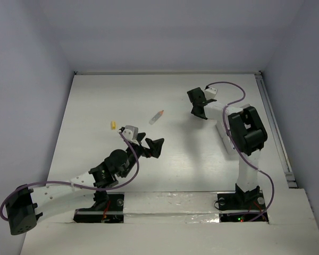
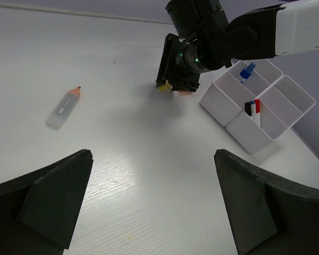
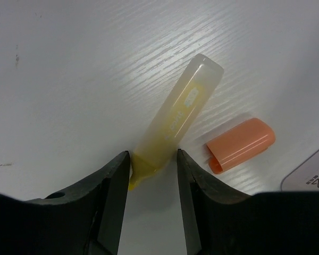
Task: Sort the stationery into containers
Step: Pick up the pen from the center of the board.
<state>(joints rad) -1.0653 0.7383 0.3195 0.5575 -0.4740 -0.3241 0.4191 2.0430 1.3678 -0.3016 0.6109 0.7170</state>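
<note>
Right wrist view has the right end effector [image 3: 153, 159] about to pinch the highlighter [image 3: 178, 114] near its tip, so best lift it level, clear of the cap [image 3: 240, 144].

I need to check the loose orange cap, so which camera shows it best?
Right wrist: the orange cap lies in full view beside the yellow-tipped tube that the right tool is about to grip. Left wrist shows only a sliver under that tool; the top view hides it.
</note>
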